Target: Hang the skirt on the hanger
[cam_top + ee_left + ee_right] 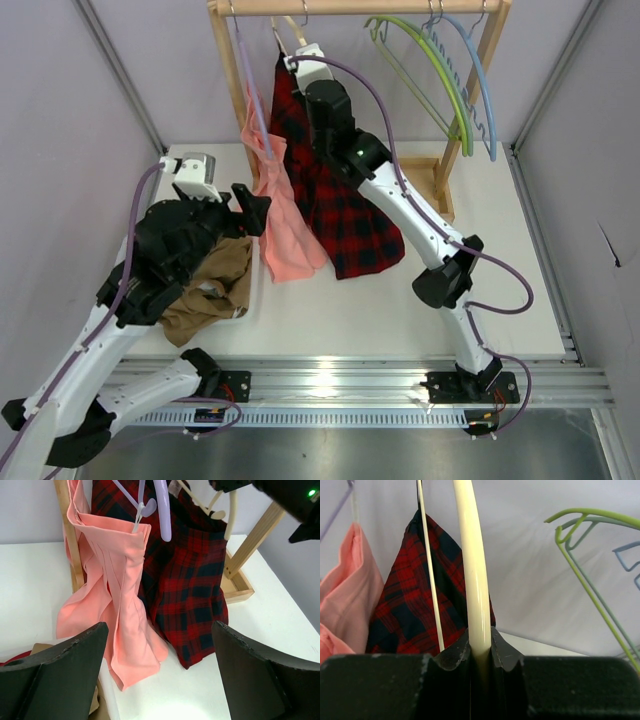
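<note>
left gripper [160, 630] high, fingers spread, empty | skirt [190, 590] hangs straight ahead of it, just right of pink garment [115, 580] | right gripper [480, 647] nearer, up at rail [360, 8], pinching hanger [470, 565], whose arm runs up from the fingers, skirt draped behind

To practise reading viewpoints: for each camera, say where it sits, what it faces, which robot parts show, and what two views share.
Top: above, behind the bases, looking down on table and rack; left arm and right arm show.
Left wrist: on the left arm, facing the skirt; its open left pincer frames the bottom.
Right wrist: on the right arm, looking up the hanger; the right pincer clamps it.
Shared: both wrist views show the skirt and pink garment.
</note>
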Motion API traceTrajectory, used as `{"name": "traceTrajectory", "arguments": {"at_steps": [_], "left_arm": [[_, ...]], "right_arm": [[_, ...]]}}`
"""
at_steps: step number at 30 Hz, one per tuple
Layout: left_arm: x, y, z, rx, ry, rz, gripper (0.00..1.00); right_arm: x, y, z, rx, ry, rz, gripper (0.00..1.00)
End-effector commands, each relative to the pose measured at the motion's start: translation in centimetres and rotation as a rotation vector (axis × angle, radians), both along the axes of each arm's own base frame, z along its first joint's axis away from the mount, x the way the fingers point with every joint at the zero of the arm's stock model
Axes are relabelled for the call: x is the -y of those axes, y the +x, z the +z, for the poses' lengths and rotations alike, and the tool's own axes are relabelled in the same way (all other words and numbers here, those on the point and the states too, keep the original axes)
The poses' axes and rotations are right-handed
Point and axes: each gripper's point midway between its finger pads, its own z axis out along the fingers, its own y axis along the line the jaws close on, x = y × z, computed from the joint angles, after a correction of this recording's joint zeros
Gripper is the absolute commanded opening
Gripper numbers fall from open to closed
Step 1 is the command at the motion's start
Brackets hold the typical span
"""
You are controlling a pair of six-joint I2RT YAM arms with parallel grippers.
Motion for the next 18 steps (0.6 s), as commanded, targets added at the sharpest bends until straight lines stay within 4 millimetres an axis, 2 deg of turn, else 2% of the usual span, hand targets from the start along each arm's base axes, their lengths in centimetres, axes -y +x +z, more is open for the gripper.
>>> {"name": "traceTrajectory", "arguments": {"at_steps": [1, 5, 8, 11, 13, 14, 16, 17, 18], "left_arm": [[-0.6, -0.4, 0.6, 0.025, 0.013, -0.003, 0.90], [-1.1, -0.7, 0.6, 0.027, 0.013, 0.006, 0.90], [-1.5, -0.9, 0.3, 0.025, 0.015, 0.020, 0.90], [-1.8, -1.0, 0.2, 0.020, 0.018, 0.026, 0.90], [-2.0, -1.1, 0.3, 0.020, 0.018, 0.032, 0.90], [-2.1, -1.2, 0.4, 0.023, 0.017, 0.035, 0.90], [-2.3, -1.2, 0.4, 0.022, 0.020, 0.043, 0.90], [-2.4, -1.3, 0.8, 0.029, 0.016, 0.043, 0.91], [-2.4, -1.3, 0.8, 0.026, 0.018, 0.043, 0.91]], "right_arm": [[-2.0, -1.1, 4.6, 0.122, 0.181, 0.059, 0.00], [-3.2, -1.3, 4.2, 0.125, 0.174, 0.069, 0.00], [-2.9, -1.1, 3.2, 0.106, 0.138, 0.039, 0.00], [-2.3, -1.2, 2.8, 0.084, 0.114, 0.026, 0.09], [-2.1, -2.2, 4.0, 0.083, 0.118, 0.066, 0.33], [-1.5, -3.0, 4.7, 0.073, 0.122, 0.077, 0.50], [-1.2, -4.2, 5.6, 0.064, 0.138, 0.105, 0.66], [-1.4, -4.9, 5.7, 0.046, 0.144, 0.133, 0.80], [-0.7, -5.9, 6.8, 0.050, 0.157, 0.144, 0.99]]}}
